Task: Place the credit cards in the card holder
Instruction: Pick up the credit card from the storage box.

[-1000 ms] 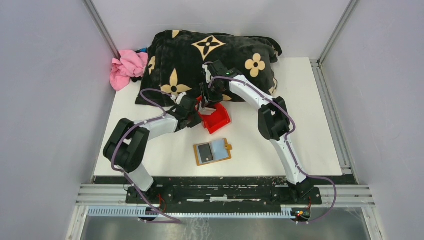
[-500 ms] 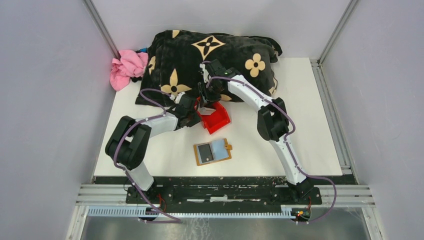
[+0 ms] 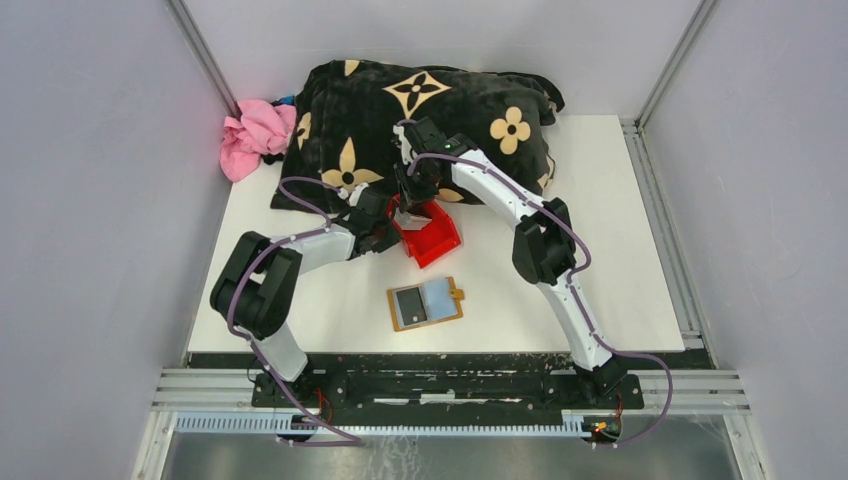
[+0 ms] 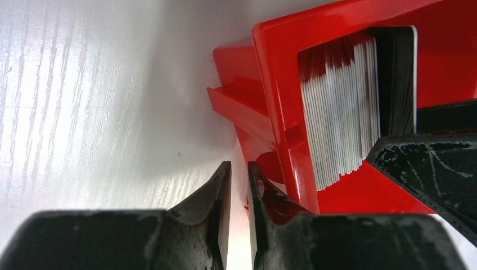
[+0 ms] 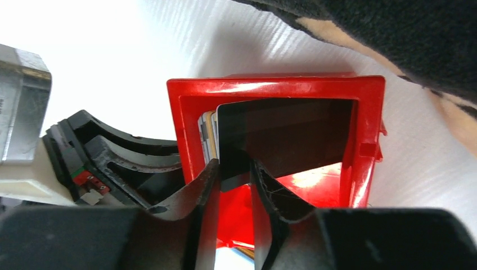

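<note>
The credit cards [image 4: 343, 107] stand as a packed stack on edge in a red bin [image 3: 445, 240]. A dark card [image 5: 281, 132] leans at the front of the stack. My right gripper [image 5: 234, 163] is inside the bin [image 5: 270, 87], jaws a narrow way apart at the dark card's lower corner; it shows over the bin in the top view [image 3: 408, 200]. My left gripper [image 4: 237, 164] is shut and empty, low on the table against the bin's outer wall [image 4: 275, 84], and also shows in the top view [image 3: 388, 226]. The tan card holder [image 3: 425, 303] lies open nearer the arms, with a dark card in its left pocket.
A black blanket with tan flowers [image 3: 420, 110] is bunched at the back of the white table, just behind the bin. A pink cloth [image 3: 255, 130] lies at the back left. The two grippers are close together at the bin.
My right gripper has moved a little left and up. The left arm, bin and card holder have stayed put.
</note>
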